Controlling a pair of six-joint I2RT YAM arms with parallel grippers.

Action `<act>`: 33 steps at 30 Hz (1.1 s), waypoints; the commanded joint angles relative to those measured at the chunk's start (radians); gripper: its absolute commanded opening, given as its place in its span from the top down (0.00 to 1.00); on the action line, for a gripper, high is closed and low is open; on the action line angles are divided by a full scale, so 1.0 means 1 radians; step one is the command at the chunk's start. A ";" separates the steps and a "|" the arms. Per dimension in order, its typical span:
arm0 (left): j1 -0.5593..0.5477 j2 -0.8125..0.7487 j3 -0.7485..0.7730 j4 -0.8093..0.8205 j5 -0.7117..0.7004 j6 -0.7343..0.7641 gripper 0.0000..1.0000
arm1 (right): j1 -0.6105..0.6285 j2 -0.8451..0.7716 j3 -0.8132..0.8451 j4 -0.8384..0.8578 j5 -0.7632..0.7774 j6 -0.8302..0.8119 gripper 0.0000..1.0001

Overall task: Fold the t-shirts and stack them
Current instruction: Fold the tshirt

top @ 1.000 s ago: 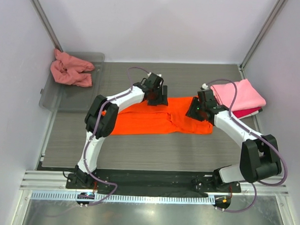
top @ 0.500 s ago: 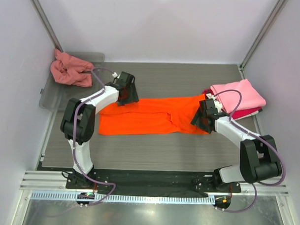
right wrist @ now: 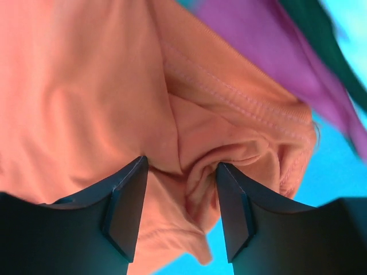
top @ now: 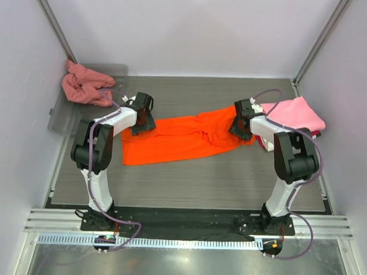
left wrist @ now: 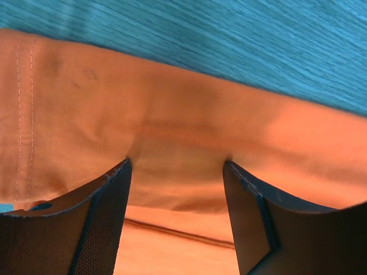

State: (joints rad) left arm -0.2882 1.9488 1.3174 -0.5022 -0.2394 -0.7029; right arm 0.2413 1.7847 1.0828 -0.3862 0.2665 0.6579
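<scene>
The bright orange t-shirt lies spread flat and slanted across the middle of the table. My left gripper is down on its far left corner, jaws open and pressed into the cloth. My right gripper is down on its far right end, jaws open with a bunched fold between them. The light pink t-shirt lies folded at the right on the crimson red t-shirt. The salmon-pink t-shirt lies crumpled in the tray.
The clear grey plastic tray sits at the far left against the wall. White walls close in the table on the left, back and right. The pink stack lies just right of my right gripper and shows in the right wrist view.
My left gripper slid left along the shirt's far edge to its left corner. My right gripper moved down. The orange shirt stretched leftward and its right end swung toward the back.
</scene>
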 commanded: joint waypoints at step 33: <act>-0.754 -0.464 -0.287 -0.073 0.069 -0.357 0.25 | -0.071 0.710 0.936 -0.048 -0.254 -0.225 0.32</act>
State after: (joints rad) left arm -1.0847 1.5345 0.9768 -0.4572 -0.1535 -1.1061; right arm 0.1802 2.4290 2.0052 -0.3569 0.0547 0.4595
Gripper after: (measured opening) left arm 0.742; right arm 0.673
